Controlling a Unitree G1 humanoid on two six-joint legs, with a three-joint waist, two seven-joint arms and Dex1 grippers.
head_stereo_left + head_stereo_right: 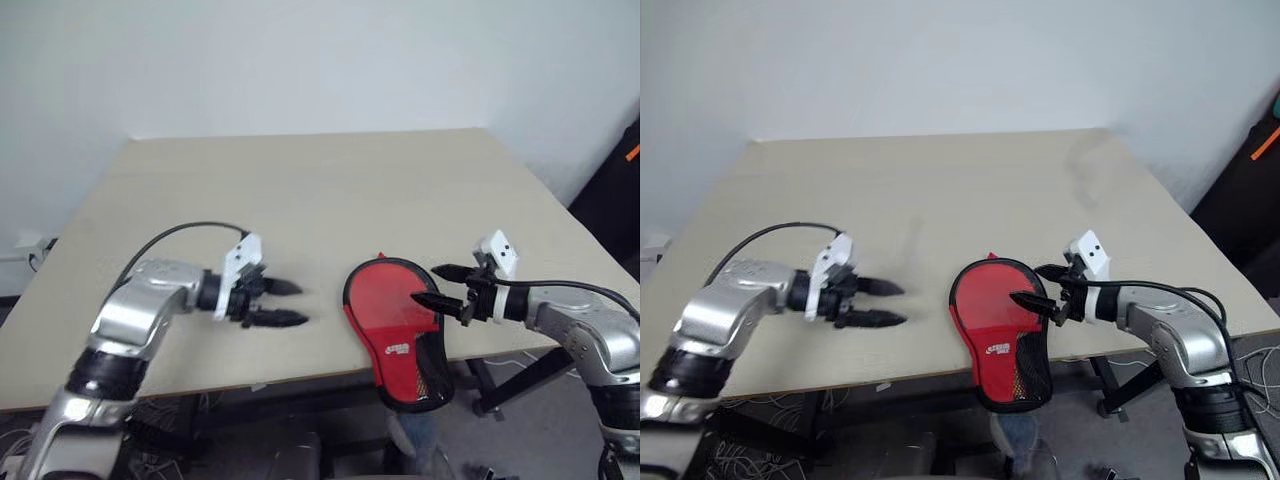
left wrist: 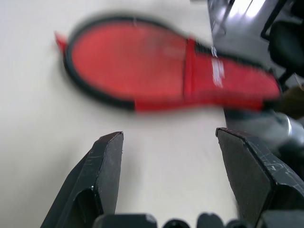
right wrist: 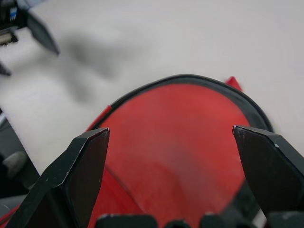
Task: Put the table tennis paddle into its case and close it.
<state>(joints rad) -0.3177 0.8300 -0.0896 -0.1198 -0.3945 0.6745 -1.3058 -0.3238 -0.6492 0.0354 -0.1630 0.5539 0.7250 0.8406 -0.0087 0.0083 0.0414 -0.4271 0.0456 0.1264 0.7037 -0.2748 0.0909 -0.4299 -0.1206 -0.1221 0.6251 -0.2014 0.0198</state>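
A single beige counter (image 1: 300, 190) spans most of the head view. One case (image 1: 395, 330) lies red side up at its near edge, lower right of centre in the frame; its long axis runs from the round end on the counter down-right to the narrow end with the white logo, which overhangs the edge. Whether the paddle is inside cannot be told. Two hands: the left hand (image 1: 285, 303), lower left, stands spread and empty, pointing toward the case; the right hand (image 1: 432, 285), spread wide, hovers over the case's right edge.
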